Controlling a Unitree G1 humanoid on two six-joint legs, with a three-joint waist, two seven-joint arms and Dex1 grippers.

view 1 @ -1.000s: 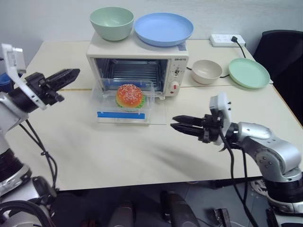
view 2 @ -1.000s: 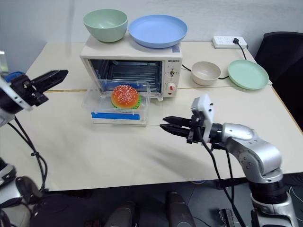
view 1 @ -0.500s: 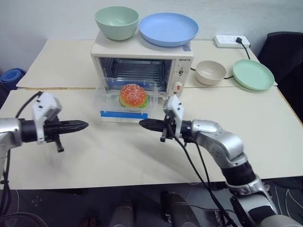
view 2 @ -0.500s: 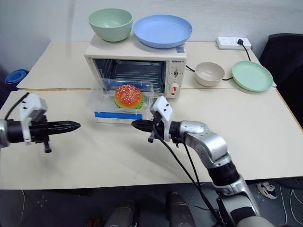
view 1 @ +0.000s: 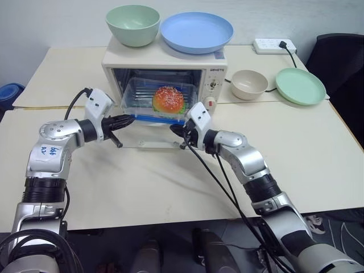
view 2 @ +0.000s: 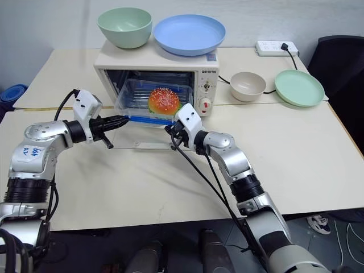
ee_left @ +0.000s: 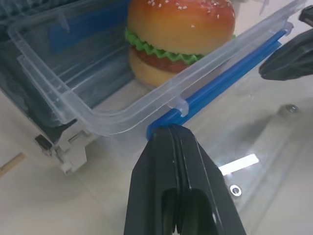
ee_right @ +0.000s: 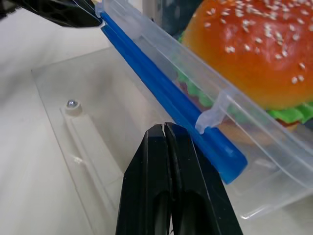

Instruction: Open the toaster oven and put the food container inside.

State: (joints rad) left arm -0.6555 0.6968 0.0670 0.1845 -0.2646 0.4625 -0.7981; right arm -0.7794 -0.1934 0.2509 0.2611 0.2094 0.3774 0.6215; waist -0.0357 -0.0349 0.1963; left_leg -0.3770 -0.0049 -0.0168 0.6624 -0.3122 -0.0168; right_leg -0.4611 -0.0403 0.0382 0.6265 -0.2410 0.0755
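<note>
The cream toaster oven (view 1: 213,85) stands open, its glass door (view 1: 149,138) lying flat on the table. The clear food container (view 1: 140,94) with the toy hamburger (view 1: 168,98) sits partly inside the oven's mouth, its blue strip (ee_left: 230,78) facing me. My left gripper (view 1: 129,119) is shut, its tip against the strip's left end (ee_left: 161,128). My right gripper (view 1: 175,129) is shut too, its tip at the strip's right end (ee_right: 215,147). Both hover just over the glass door, and neither holds anything.
A green bowl (view 1: 132,25) and a blue plate (view 1: 196,32) rest on top of the oven. To its right are a beige bowl (view 1: 248,84), a green plate (view 1: 299,85) and a power strip (view 1: 274,45) with its cord.
Both grippers came forward and inward to the container's front edge. The container went from lying on the door to sitting partly in the oven's mouth. The right gripper closed.
</note>
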